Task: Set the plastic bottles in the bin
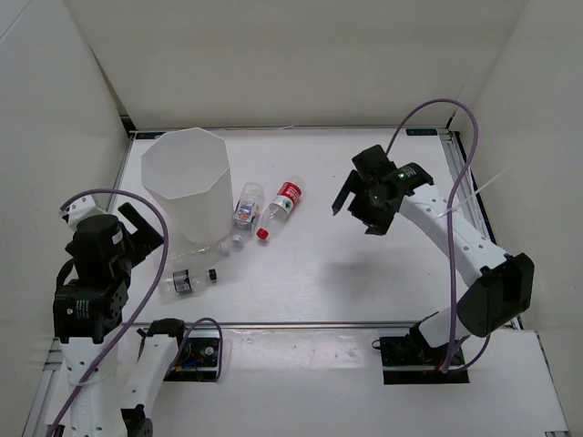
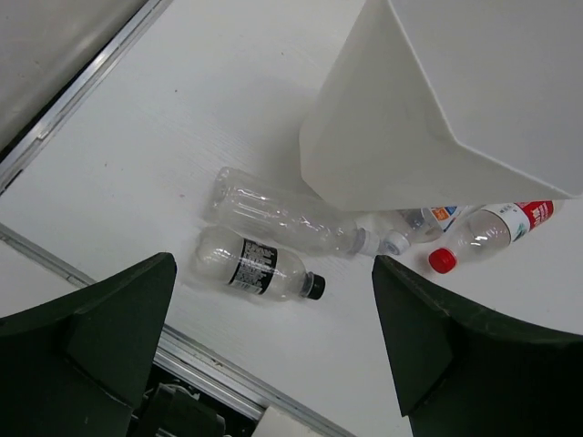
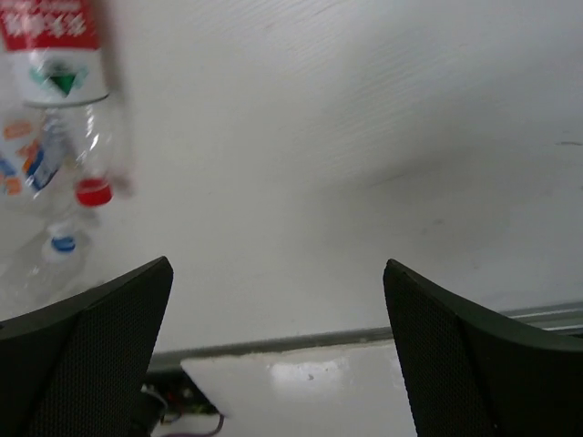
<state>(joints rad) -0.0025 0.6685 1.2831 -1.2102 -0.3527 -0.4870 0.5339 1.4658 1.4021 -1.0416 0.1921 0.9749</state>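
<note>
4 bottles counted, all lying on their sides on the table (image 1: 364,282), none inside the bin (image 1: 187,182).

Top view:
- The bin stands upright at far left.
- The red-label bottle (image 1: 284,205) lies right of the bin, red cap pointing toward the near edge.
- The blue-white-label bottle (image 1: 246,210) lies between it and the bin.
- The unlabelled clear bottle (image 1: 216,247) lies at the bin's near base. Contact cannot be told.
- The black-cap bottle (image 1: 187,280) lies nearest the front edge, cap to the right.
- The left gripper (image 1: 141,228) hangs at near left beside the bin, jaws wide and holding nothing.
- The right gripper (image 1: 357,214) hangs right of the red-label bottle, well apart from it, jaws wide and holding nothing.

Left wrist view:
- 2 dark fingers (image 2: 91,355) are spread to the edges of the view.
- The black-cap bottle shows between them below, with the unlabelled clear bottle just beyond it.
- The bin wall fills the upper right.
- The other 2 bottles peek out under its edge.

Right wrist view:
- The fingers (image 3: 483,355) are spread wide over bare table.
- At upper left, blurred, are the red-label bottle and the blue-white-label bottle.
- A small blue cap (image 3: 62,243) shows below them.
</note>
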